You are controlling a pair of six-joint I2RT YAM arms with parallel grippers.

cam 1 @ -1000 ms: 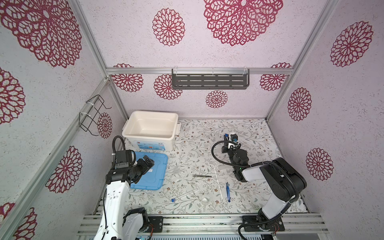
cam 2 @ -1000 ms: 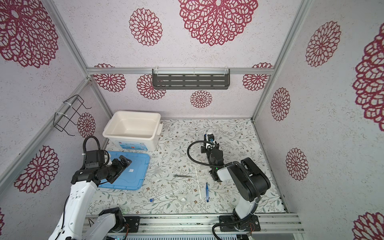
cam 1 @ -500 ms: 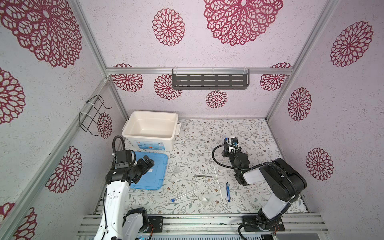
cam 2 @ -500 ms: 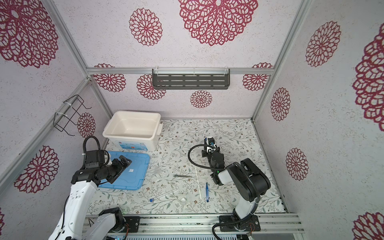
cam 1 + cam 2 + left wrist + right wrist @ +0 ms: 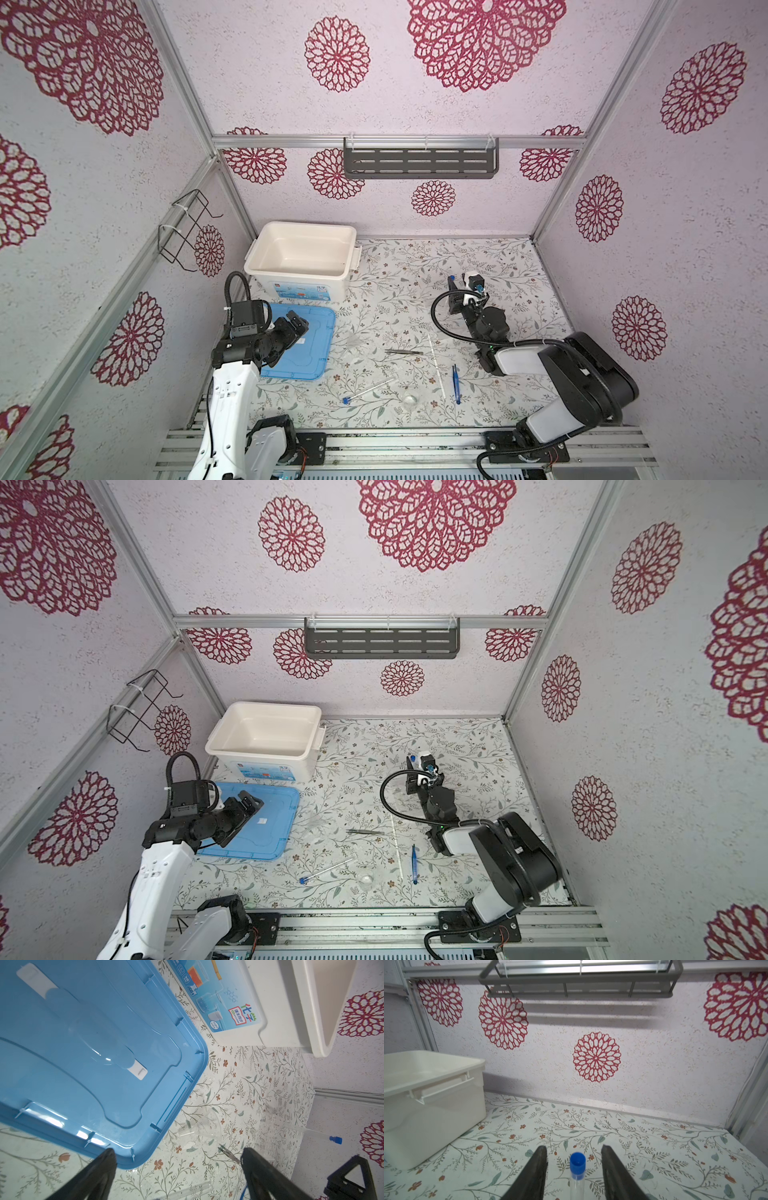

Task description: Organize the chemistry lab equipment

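White plastic first: the box (image 5: 301, 275) sits open at the back left, its blue lid (image 5: 309, 357) flat on the table in front of it. My left gripper (image 5: 297, 324) hangs over that lid's near corner, jaws spread wide, nothing in them. My right gripper (image 5: 574, 1148) is raised over mid-table, fingers parted, a blue-capped test tube (image 5: 577, 1167) between them and touching neither, so nothing's gripped. Toward the front lie a second test tube (image 5: 369, 390), a white rod (image 5: 437, 370), blue tweezers (image 5: 456, 384) beside it, grey tweezers (image 5: 404, 352), and a tiny glass dish (image 5: 409, 400).
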